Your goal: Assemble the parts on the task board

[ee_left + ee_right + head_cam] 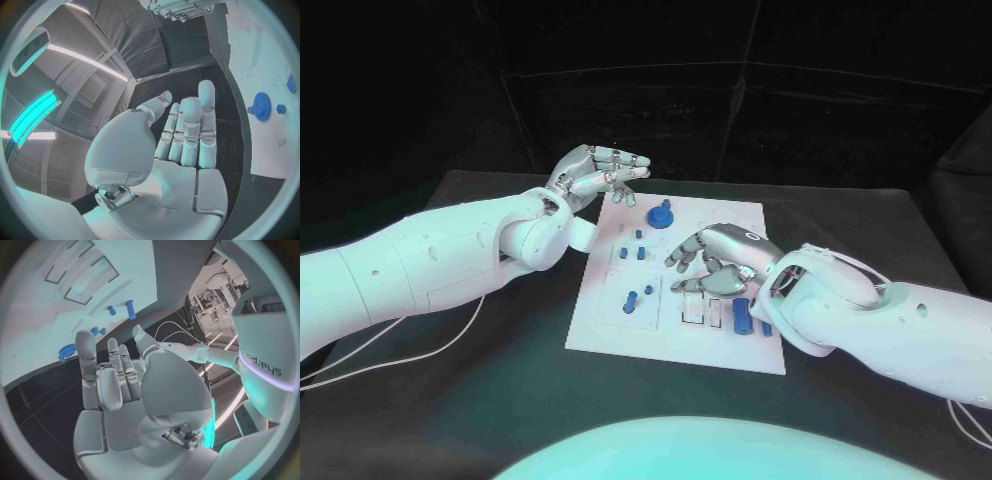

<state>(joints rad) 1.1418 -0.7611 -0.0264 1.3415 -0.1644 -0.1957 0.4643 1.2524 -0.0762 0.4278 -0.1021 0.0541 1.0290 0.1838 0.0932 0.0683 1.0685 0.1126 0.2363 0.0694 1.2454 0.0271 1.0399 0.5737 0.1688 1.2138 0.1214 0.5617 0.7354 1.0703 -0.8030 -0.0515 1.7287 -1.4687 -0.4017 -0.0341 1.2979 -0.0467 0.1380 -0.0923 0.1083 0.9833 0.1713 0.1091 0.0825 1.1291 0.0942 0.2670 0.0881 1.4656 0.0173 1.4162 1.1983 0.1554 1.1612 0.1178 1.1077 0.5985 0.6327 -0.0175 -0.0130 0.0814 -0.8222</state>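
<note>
A: Where is the left hand [597,173] in relation to the task board [678,340]?

B: It is raised just beyond the far left corner of the board. The fingers are a little curled and separated, and they hold nothing. In the left wrist view the palm is bare.

A: And on the board itself?

B: Near the far edge stands a blue gear [661,214]. Small blue parts [640,252] lie left of the centre. A longer blue peg [741,314] is in the near right part of the board, beside rectangular slots.

A: The right hand [715,259]?

B: It is over the right half of the board, fingers spread and bent downward. I think it holds nothing, but the fingertips are hard to see from above. In the right wrist view the palm is free.
</note>
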